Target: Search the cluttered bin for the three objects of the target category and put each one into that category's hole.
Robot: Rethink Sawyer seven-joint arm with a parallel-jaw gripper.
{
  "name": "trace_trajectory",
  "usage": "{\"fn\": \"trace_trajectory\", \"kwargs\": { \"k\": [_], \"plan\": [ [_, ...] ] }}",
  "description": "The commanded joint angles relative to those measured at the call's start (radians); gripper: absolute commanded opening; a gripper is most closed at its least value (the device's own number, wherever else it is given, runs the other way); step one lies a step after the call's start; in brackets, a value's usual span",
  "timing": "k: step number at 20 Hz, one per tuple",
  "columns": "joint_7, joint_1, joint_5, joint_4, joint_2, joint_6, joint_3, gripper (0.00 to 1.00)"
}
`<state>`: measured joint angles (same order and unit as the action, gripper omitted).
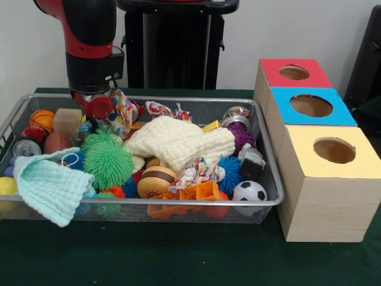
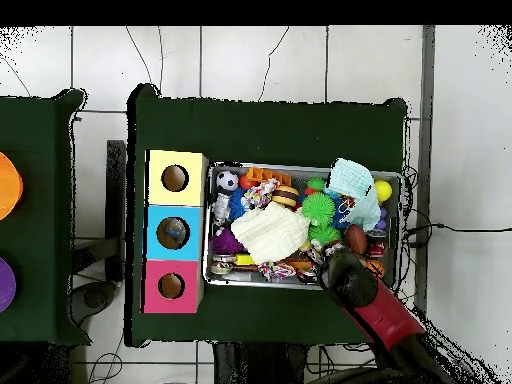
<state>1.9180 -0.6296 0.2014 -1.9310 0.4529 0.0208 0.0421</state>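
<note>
**Reaching into the clutter: what you have under the arm**

Working from the upper left of the front view, your arm drops almost straight down over the far left corner of the bin [image 1: 271,201]. Overhead, the same arm enters from the lower right and ends over the bin's lower right part. The gripper [image 1: 98,106] is buried among the toys beside a red round piece; you cannot tell from either view whether it holds anything.

The bin itself is a stiff wire-mesh basket, filling the left and centre of the front view, just left of the three wooden boxes [image 1: 324,196] with red, blue and yellow tops. It looks light but rigid; leave it where it lies.

Judge the contents by feel:
- The cream cloth [image 1: 181,142] and mint cloth [image 1: 50,187] are soft and limp; they will drape and drag neighbours along.
- The green spiky ball [image 1: 107,159] likely squashes; pinch it across the middle.
- The small soccer ball [image 1: 250,192] and orange basketball [image 1: 41,118] look smooth and may slip; grip at the widest part.
</note>
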Motion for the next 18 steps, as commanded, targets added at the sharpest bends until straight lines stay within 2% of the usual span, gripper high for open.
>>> {"fn": "trace_trajectory", "kwargs": {
  "k": [1, 4, 11, 18],
  "plan": [
    [0.118, -0.006, -0.037, 0.033, -0.091, 0.001, -0.076, 0.0],
    [0.114, 0.001, -0.033, 0.029, -0.079, -0.02, -0.071, 0.0],
    [0.077, 0.055, -0.028, 0.015, 0.01, -0.157, -0.011, 0.0],
    [0.056, 0.062, -0.04, 0.008, 0.07, -0.255, 0.01, 0.0]
  ]
}}
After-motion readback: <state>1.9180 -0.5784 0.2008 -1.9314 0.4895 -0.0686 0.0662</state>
